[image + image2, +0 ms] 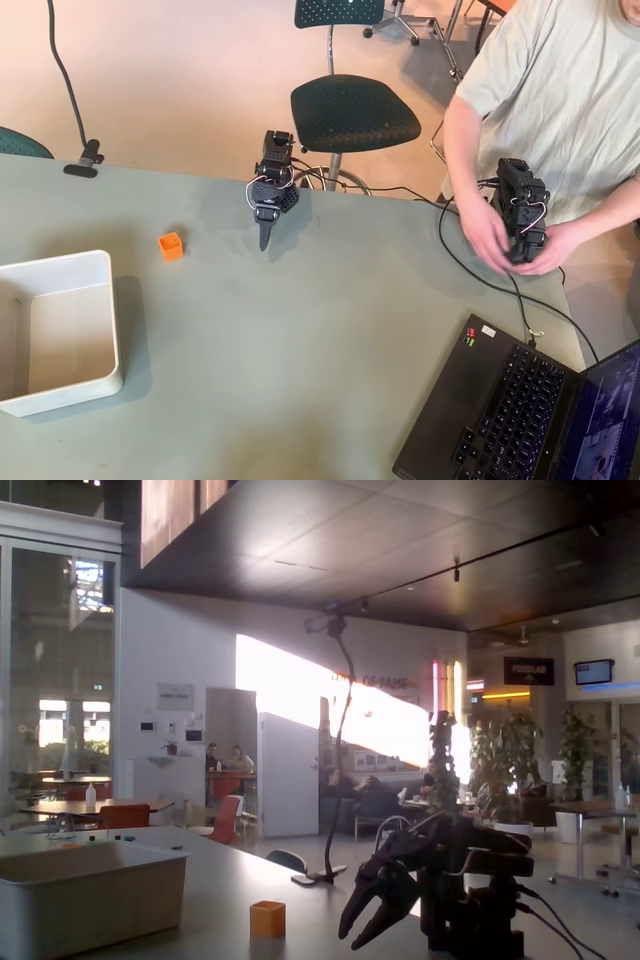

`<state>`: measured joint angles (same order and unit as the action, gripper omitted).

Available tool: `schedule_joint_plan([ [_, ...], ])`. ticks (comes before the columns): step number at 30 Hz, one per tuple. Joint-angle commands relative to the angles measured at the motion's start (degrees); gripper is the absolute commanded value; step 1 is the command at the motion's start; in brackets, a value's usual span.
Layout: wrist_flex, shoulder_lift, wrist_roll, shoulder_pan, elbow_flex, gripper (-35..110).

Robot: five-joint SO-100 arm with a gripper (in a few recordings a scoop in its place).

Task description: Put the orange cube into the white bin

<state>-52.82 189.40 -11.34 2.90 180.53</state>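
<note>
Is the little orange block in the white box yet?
Not yet. The orange cube sits on the green table, apart from the white bin. The bin looks empty in the overhead view.

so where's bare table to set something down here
Overhead: the widest bare stretch lies between the white bin and the laptop, below the gripper. A narrower gap separates the orange cube from the gripper. The right edge is crowded with cables, laptop and a person's hands.
</note>
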Motion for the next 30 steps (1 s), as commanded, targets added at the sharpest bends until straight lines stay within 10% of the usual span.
schedule_joint_plan([
  [1, -0.2, 2.4, 0.3, 0.0, -0.3, 12],
  [20, -0.2, -0.4, -1.0, -3.9, -19.9, 12],
  [30, -11.2, -41.3, -6.0, -21.9, -59.7, 12],
])
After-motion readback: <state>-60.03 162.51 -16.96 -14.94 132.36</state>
